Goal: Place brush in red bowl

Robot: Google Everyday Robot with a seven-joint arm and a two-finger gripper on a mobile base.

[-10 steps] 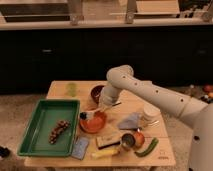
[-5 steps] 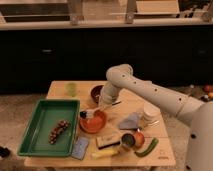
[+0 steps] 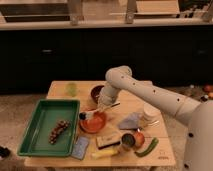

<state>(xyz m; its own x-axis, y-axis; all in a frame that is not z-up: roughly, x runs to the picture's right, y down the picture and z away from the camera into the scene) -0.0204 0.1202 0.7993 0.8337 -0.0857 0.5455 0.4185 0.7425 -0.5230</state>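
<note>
The red bowl (image 3: 93,122) is a shallow orange-red dish near the middle of the wooden table (image 3: 165,150). The brush (image 3: 89,115) lies across the bowl's upper left part, its small dark head over the left rim and its pale cream handle slanting up to the right. My gripper (image 3: 102,107) hangs from the white arm just above the bowl's far rim, at the handle's middle. I cannot tell whether it holds the handle.
A green tray (image 3: 35,131) with a brown item stands on the left. A dark maroon bowl (image 3: 96,92) and a green cup (image 3: 72,89) are behind. A grey cloth (image 3: 131,121), white container (image 3: 149,112), can (image 3: 128,141), tan block (image 3: 107,142), yellow piece (image 3: 105,153) and green vegetable (image 3: 148,147) crowd the front right.
</note>
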